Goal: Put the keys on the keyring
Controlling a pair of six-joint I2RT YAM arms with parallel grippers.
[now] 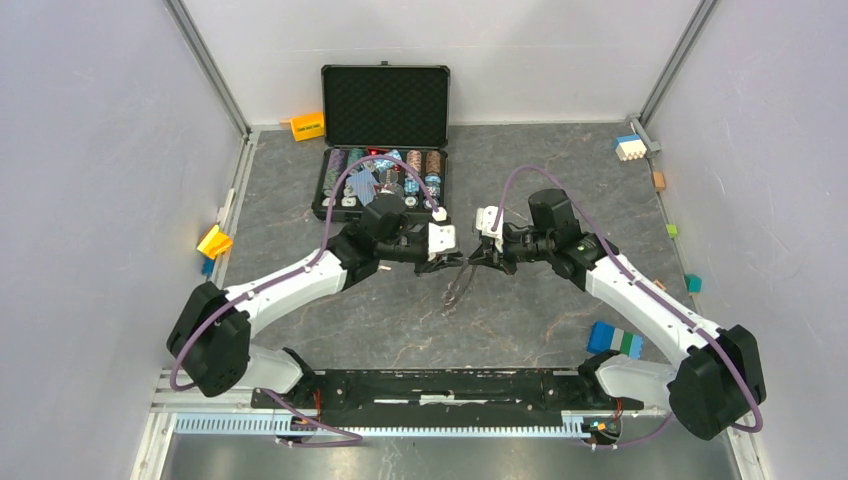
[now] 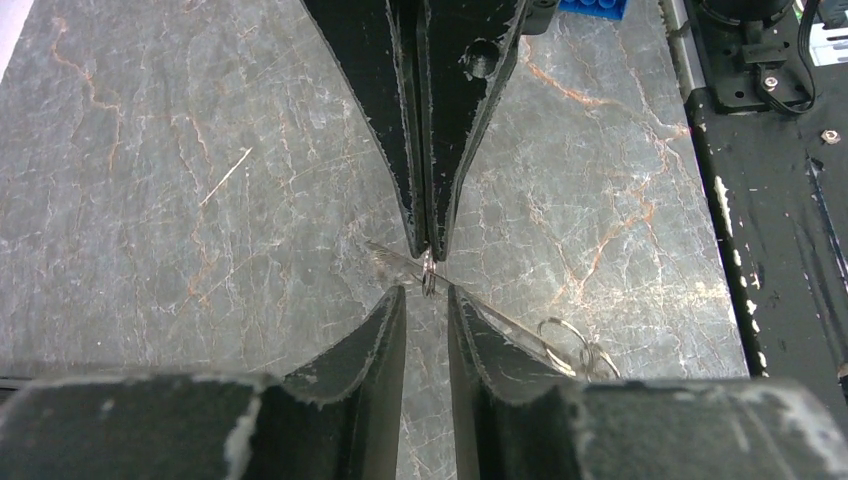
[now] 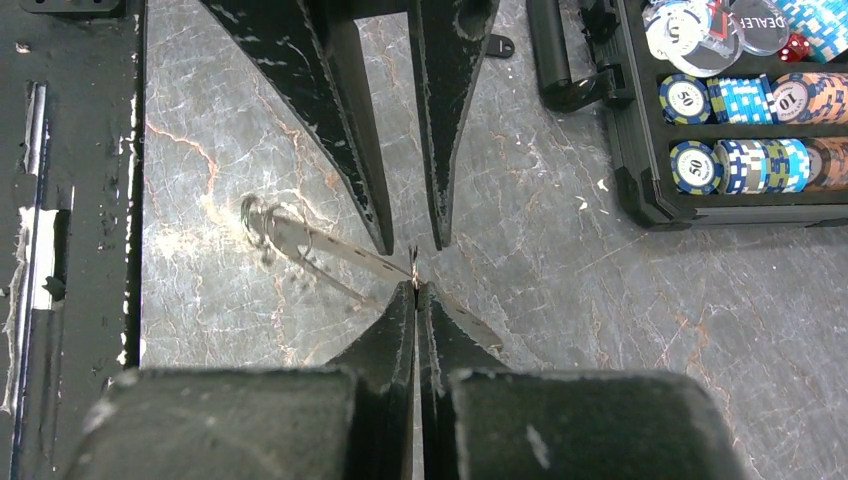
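My two grippers meet tip to tip above the middle of the table. My right gripper (image 1: 474, 262) (image 3: 415, 288) is shut on the edge of the keyring (image 1: 455, 292), a thin grey metal ring that hangs down from its tips and shows edge-on in both wrist views (image 2: 520, 328) (image 3: 330, 245). My left gripper (image 1: 458, 258) (image 2: 427, 292) is open, its fingertips a small gap apart on either side of the gripped edge, not touching it. Small wire loops and blurred metal, perhaps the keys (image 2: 575, 345) (image 3: 258, 215), sit at the ring's low end.
An open black case (image 1: 383, 180) full of poker chips stands behind the grippers, also in the right wrist view (image 3: 640, 190). Toy blocks lie around: orange (image 1: 307, 126), yellow (image 1: 214, 241), blue-green (image 1: 614, 340), white-blue (image 1: 629, 147). The black base rail (image 1: 440, 385) runs along the near edge.
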